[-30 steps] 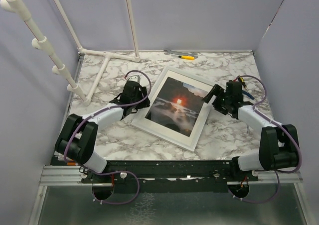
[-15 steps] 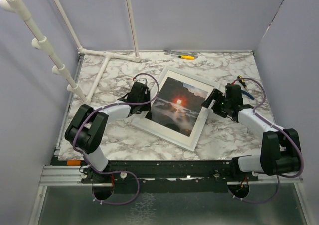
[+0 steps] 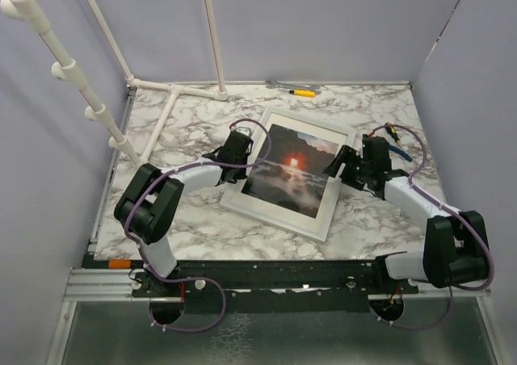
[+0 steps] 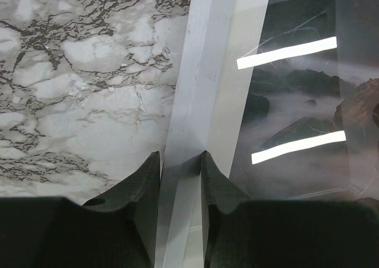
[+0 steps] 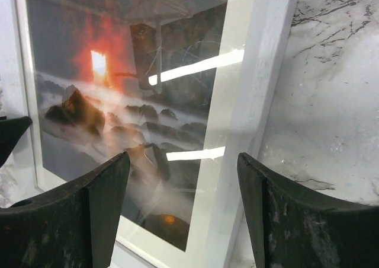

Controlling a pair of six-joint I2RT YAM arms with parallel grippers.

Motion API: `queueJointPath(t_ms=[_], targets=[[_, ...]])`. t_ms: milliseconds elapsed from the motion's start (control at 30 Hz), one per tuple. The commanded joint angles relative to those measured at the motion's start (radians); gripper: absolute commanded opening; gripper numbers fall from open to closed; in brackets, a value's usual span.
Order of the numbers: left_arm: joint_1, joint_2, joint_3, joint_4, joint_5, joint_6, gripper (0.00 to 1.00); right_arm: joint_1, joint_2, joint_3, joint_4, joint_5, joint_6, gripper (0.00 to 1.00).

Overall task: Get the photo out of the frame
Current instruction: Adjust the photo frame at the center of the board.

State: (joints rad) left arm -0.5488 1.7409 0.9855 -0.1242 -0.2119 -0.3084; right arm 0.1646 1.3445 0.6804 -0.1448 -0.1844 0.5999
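Evidently the left fingers point(image 4: 139, 191) clench the outer rail of the frame point(image 4: 207, 90), seemingly to steady it on the worktop point(image 4: 77, 72). The right fingers point(image 5: 103, 188) hang released, astride the opposite rail, likely about to grasp. Between both pairs the photo point(image 5: 77, 102) lies face up, not yet out.

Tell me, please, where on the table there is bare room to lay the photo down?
Bare: the near strip between the frame and the arm bases, and the far-right corner past the yellow-handled tool. Crowded: both frame sides, where the left arm and right arm reach in, and the far left, with white pipes.
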Motion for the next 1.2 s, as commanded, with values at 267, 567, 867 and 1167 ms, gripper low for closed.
queueJointPath(t_ms=[267, 567, 867, 1167], targets=[[-0.007, -0.131, 0.039, -0.062, -0.071, -0.033, 0.07, 0.045, -0.088, 0.067, 0.095, -0.296, -0.066, 0.55], [-0.014, -0.164, 0.064, -0.102, -0.07, -0.041, 0.03, 0.224, 0.132, 0.141, 0.345, -0.339, 0.032, 0.06], [-0.017, -0.166, 0.06, -0.107, -0.086, -0.041, 0.0, 0.341, 0.362, 0.237, 0.478, -0.362, 0.086, 0.01], [-0.02, -0.171, 0.073, -0.107, -0.064, -0.047, 0.0, 0.366, 0.556, 0.252, 0.507, -0.335, 0.116, 0.01]])
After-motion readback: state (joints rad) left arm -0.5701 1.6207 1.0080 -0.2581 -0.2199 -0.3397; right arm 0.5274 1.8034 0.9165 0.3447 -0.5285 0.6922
